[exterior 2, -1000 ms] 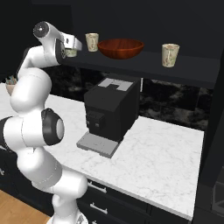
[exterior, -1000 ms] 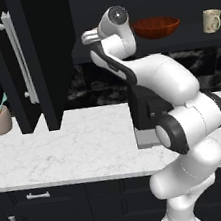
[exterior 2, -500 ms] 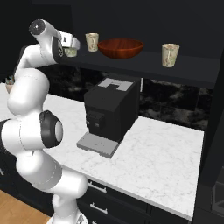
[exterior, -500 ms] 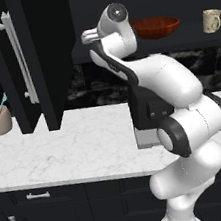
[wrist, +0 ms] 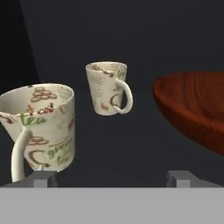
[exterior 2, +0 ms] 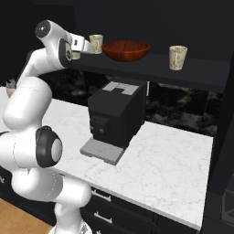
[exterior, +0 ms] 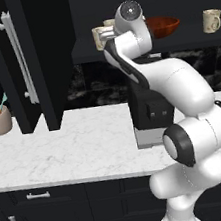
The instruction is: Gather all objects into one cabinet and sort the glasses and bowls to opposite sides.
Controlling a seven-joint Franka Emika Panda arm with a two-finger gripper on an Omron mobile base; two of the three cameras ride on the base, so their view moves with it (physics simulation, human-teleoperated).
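The hand (wrist: 112,177) is spread wide and holds nothing, at the left end of the cabinet shelf (exterior 2: 151,61). Two mugs (wrist: 41,127) (wrist: 107,87) stand left of the bowl (exterior 2: 126,49); a third mug (exterior 2: 178,57) stands at the right.

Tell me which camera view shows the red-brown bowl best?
The right base view: the whole bowl stands unobstructed on the shelf, between two mugs. In the left base view the arm hides its left part, so just the right part shows. The hand view is close, but the frame's right edge crops the bowl.
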